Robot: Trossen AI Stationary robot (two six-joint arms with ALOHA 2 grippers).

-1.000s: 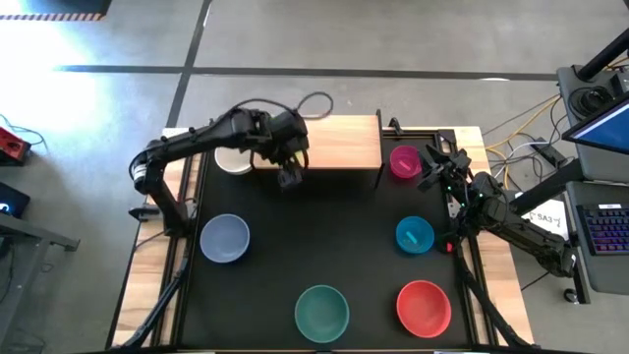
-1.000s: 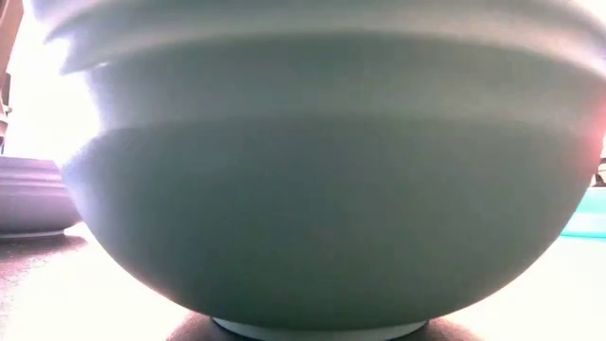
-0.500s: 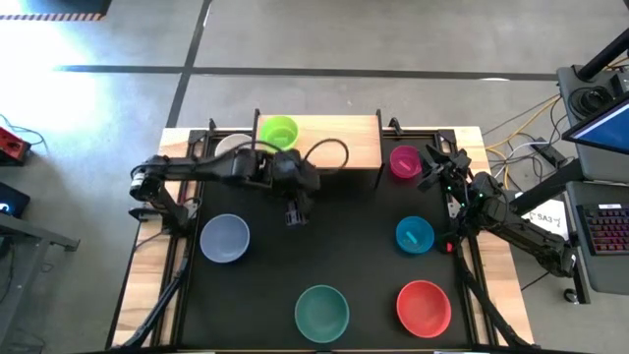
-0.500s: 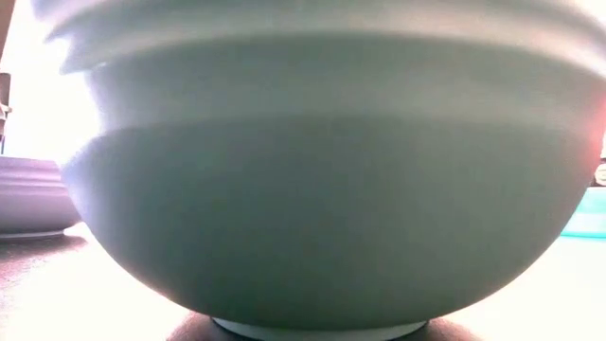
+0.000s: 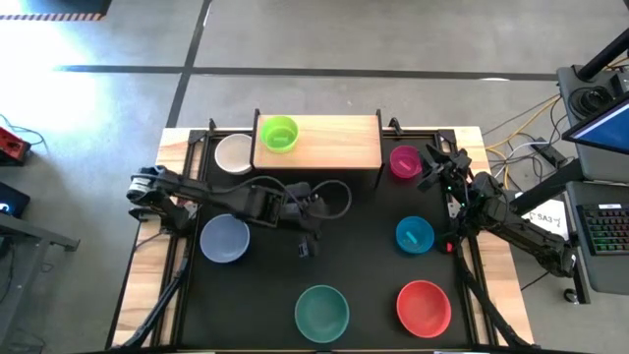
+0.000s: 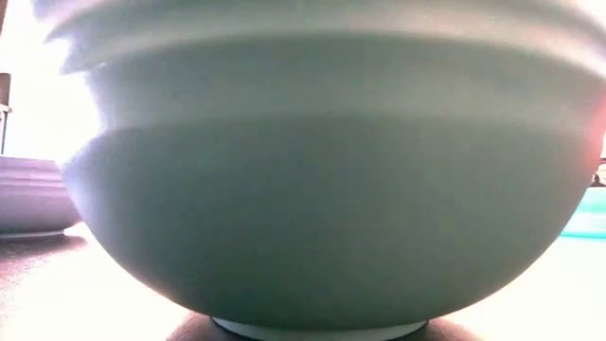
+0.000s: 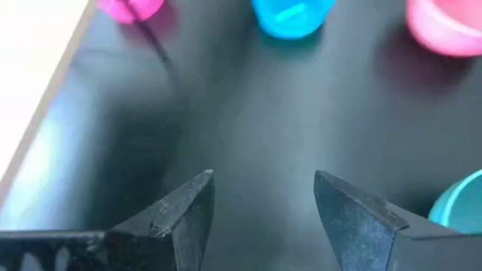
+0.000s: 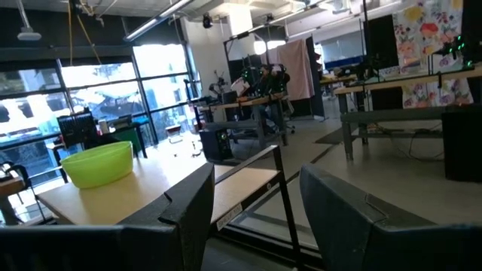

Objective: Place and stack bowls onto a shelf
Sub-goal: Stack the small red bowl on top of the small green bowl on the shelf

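Observation:
The wooden shelf (image 5: pixel 329 143) stands at the table's far edge, with the green bowl (image 5: pixel 279 133) upright on its left end. On the table rest the white bowl (image 5: pixel 234 152), magenta bowl (image 5: pixel 404 160), small blue bowl (image 5: pixel 415 234), red bowl (image 5: pixel 424 306), teal bowl (image 5: pixel 322 311) and lavender-blue bowl (image 5: pixel 225 238). No yellow bowl is in view. My left gripper (image 5: pixel 305 247) is open over the bare table middle (image 7: pixel 263 203). My right gripper (image 5: pixel 433 163) waits open beside the magenta bowl and faces the shelf (image 8: pixel 151 188) and the green bowl (image 8: pixel 98 164).
The teal bowl (image 6: pixel 322 180) fills the low view, with the lavender-blue bowl (image 6: pixel 33 194) at its left. The shelf's right part is bare wood. The black tabletop (image 5: pixel 354 211) is open between the bowls. Cables and a laptop lie off the table's right side.
My left arm has drawn back from the shelf toward the table's near edge and somewhat right, ending over the table's middle. As it withdrew, the green bowl came into view on the shelf's left end. The right arm kept still.

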